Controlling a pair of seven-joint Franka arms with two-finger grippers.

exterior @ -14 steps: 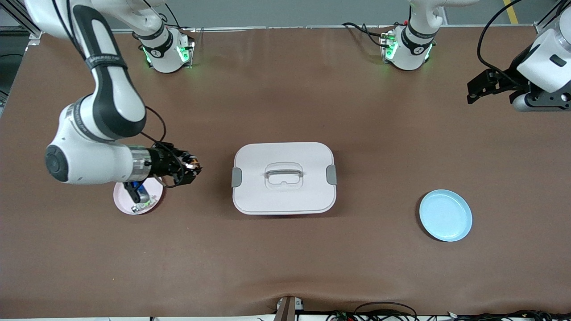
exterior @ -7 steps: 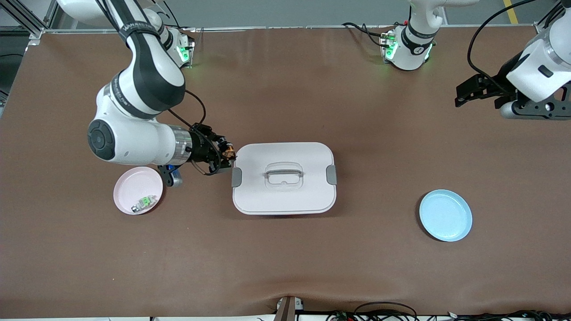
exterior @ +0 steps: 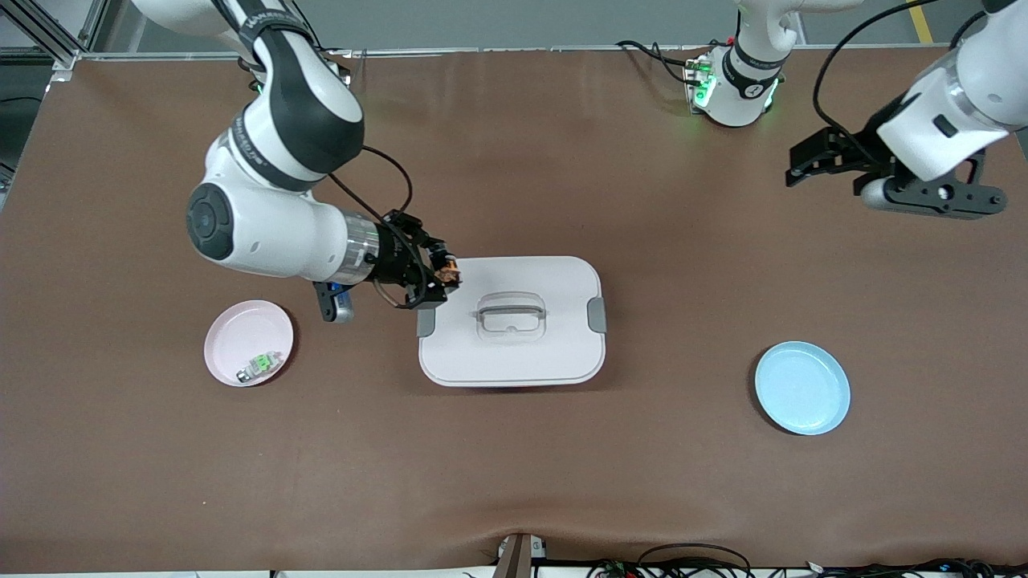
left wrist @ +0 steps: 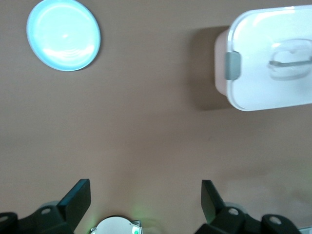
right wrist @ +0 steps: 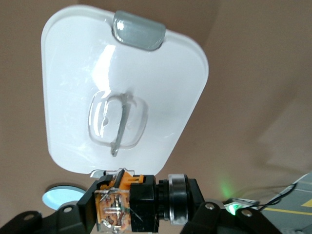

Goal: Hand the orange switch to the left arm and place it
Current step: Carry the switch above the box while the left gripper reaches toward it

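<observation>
My right gripper (exterior: 440,277) is shut on the orange switch (exterior: 448,273), a longish black body with a clear-and-orange block at one end and a silver-ringed round end, and holds it over the box's corner at the right arm's end. In the right wrist view the switch (right wrist: 131,202) sits clamped between the fingers, with the box (right wrist: 117,87) below. The white lidded box (exterior: 511,319) with grey latches and a recessed handle stands mid-table. My left gripper (exterior: 807,164) is open and empty, up in the air over bare table near the left arm's end. In the left wrist view its fingers (left wrist: 77,201) stand wide apart.
A pink plate (exterior: 241,337) holding a small green-and-clear component (exterior: 259,367) lies toward the right arm's end. A light blue plate (exterior: 801,388) lies toward the left arm's end; it also shows in the left wrist view (left wrist: 63,35). Brown table mat all round.
My right gripper carried the orange switch from over the pink plate to over the box's corner. My left gripper moved in from the table's end toward the middle.
</observation>
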